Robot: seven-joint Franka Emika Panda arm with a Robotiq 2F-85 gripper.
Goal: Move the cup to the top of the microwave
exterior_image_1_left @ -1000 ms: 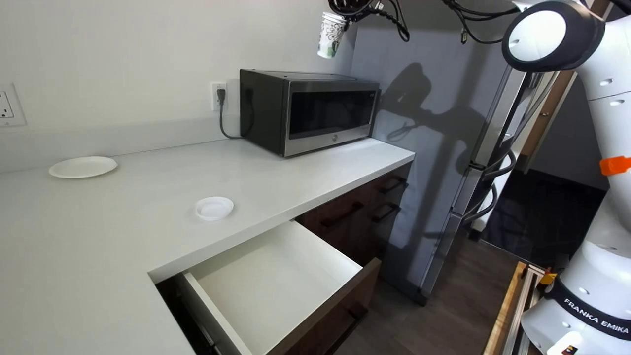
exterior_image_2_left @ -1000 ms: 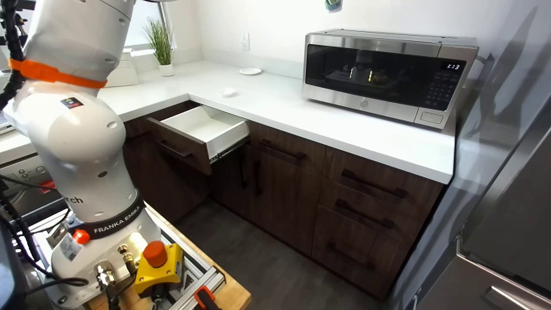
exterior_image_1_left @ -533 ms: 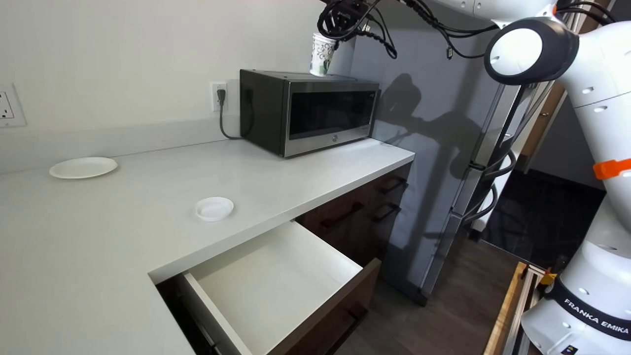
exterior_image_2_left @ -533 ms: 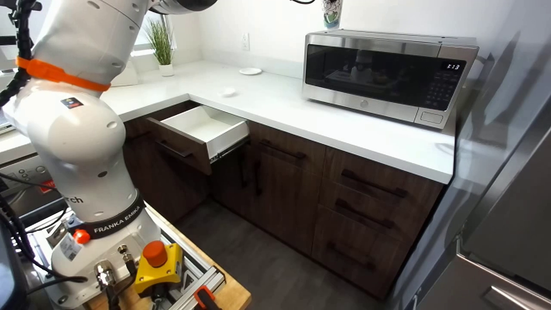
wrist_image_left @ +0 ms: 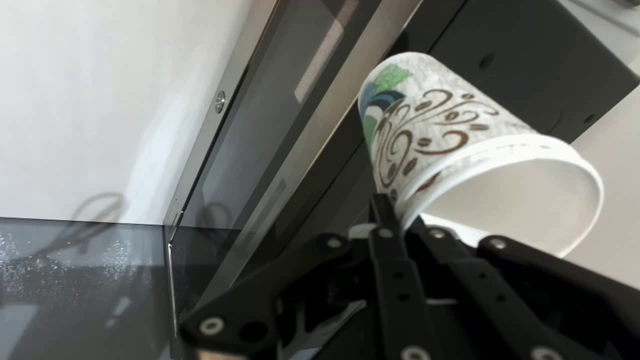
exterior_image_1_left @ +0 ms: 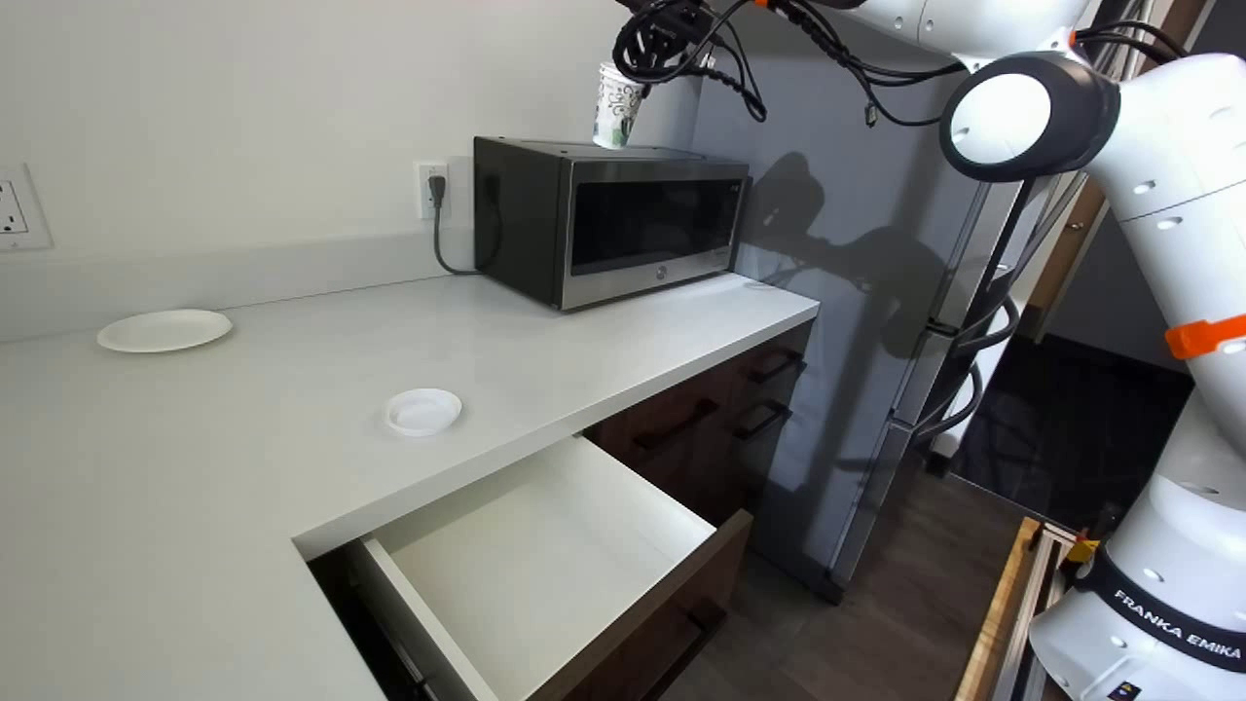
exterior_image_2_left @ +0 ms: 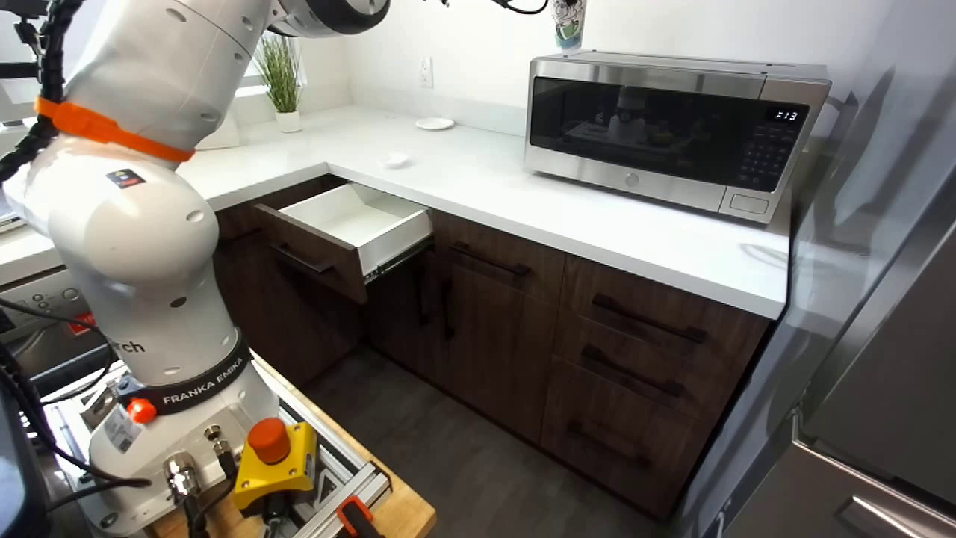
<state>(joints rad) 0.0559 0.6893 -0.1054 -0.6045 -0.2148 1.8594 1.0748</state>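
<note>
The white cup [exterior_image_1_left: 616, 105] has brown swirls and green markings. In an exterior view it hangs slightly tilted, its base overlapping the microwave's top [exterior_image_1_left: 584, 148]. In an exterior view the cup [exterior_image_2_left: 569, 24] is cut by the frame's upper edge, its base close to the far left of the microwave [exterior_image_2_left: 665, 134]. I cannot tell whether the base touches. In the wrist view my gripper [wrist_image_left: 400, 217] is shut on the wall of the cup [wrist_image_left: 435, 120] at its rim, with the dark microwave top [wrist_image_left: 520, 55] beyond. My gripper [exterior_image_1_left: 646, 88] is partly hidden by cables in an exterior view.
A large white plate [exterior_image_1_left: 164, 331] and a small white saucer [exterior_image_1_left: 423, 412] lie on the counter [exterior_image_1_left: 292, 409]. An open drawer [exterior_image_1_left: 545, 545] juts out below the counter. The grey fridge [exterior_image_1_left: 857, 243] stands beside the microwave. Loose cables [exterior_image_1_left: 735, 73] hang by the gripper.
Over the last second the arm has lowered the cup to about the level of the microwave top and carried it left in an exterior view. The gripper has kept its hold.
</note>
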